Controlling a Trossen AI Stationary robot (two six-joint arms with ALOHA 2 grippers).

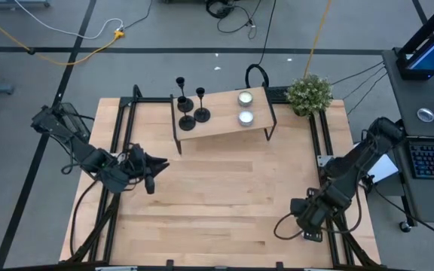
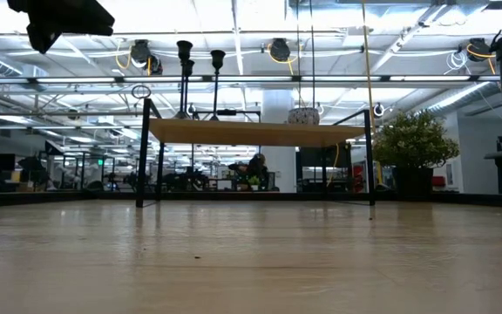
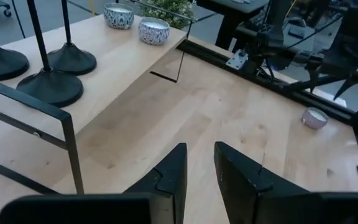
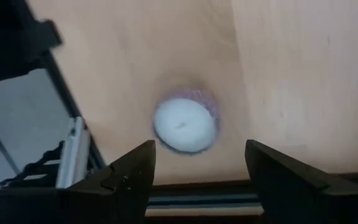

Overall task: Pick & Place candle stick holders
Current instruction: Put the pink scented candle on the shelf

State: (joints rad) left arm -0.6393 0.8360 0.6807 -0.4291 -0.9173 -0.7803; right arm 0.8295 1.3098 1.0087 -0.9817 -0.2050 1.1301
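Note:
Three black candle stick holders (image 1: 191, 113) stand on their round bases on the left end of a small raised wooden shelf (image 1: 224, 124) at the table's far middle. They also show in the left wrist view (image 3: 50, 87) and the low view (image 2: 184, 78). My left gripper (image 1: 157, 162) hovers over the table's left part, short of the shelf, its fingers (image 3: 201, 168) a little apart and empty. My right gripper (image 1: 300, 214) is partly open (image 4: 197, 168) near the table's right near corner, above a small white candle cup (image 4: 185, 121) that sits on the table.
Two white candle bowls (image 1: 245, 108) sit on the shelf's right end. A small potted plant (image 1: 309, 92) stands at the far right corner. Black frame rails (image 1: 119, 135) run along the table's left and right sides. Bare wood (image 1: 224, 188) lies between the arms.

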